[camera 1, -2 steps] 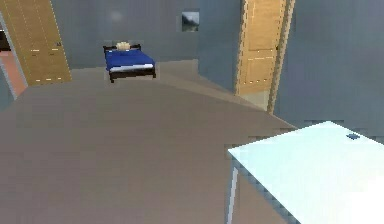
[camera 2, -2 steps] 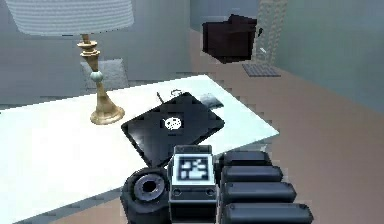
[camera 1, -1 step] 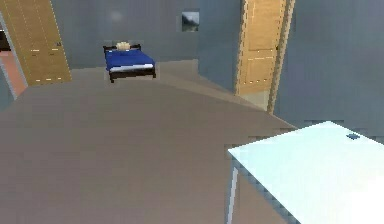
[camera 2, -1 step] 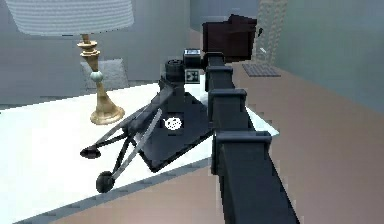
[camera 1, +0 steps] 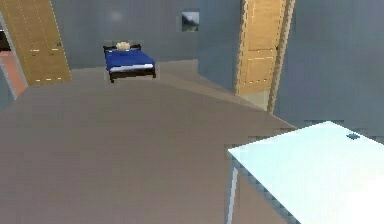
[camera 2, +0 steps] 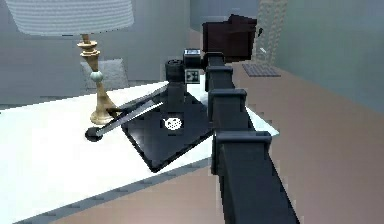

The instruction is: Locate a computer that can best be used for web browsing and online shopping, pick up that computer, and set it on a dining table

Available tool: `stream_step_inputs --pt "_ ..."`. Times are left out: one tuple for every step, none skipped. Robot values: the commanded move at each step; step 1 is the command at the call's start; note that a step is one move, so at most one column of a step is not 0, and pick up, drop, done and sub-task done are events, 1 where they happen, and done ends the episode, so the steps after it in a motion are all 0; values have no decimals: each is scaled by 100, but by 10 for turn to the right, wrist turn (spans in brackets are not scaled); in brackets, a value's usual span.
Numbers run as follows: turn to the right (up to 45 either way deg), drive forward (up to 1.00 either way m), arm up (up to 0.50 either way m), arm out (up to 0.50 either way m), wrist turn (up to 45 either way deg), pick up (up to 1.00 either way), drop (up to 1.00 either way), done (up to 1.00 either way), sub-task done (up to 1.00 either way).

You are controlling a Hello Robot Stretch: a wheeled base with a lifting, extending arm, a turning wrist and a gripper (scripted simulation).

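Observation:
A dark closed laptop (camera 2: 165,135) with a small pale round mark on its lid lies at an angle over the white table (camera 2: 50,150) in the arm side view, its near corner at the table's front edge. The arm (camera 2: 240,150) reaches up from the bottom edge. The gripper (camera 2: 108,123) stretches its thin fingers (camera 2: 135,110) along the laptop's far left side, toward the lamp's foot. I cannot tell whether it holds anything, as the laptop and tabletop lie right behind it.
A wooden table lamp (camera 2: 95,70) with a white shade stands on the table beside the gripper. A dark armchair (camera 2: 232,38) sits beyond. The forward view has a white table corner (camera 1: 310,175), a blue bed (camera 1: 130,60), two wooden doors (camera 1: 40,45) (camera 1: 262,45) and open brown floor.

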Motion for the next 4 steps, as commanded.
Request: stream_step_inputs --pt "0 0 0 0 420 0 0 0 0" --pt "0 0 -30 0 0 0 0 0 0" --pt "0 0 0 0 0 100 0 0 0" --pt "0 0 10 0 0 0 0 0 0"
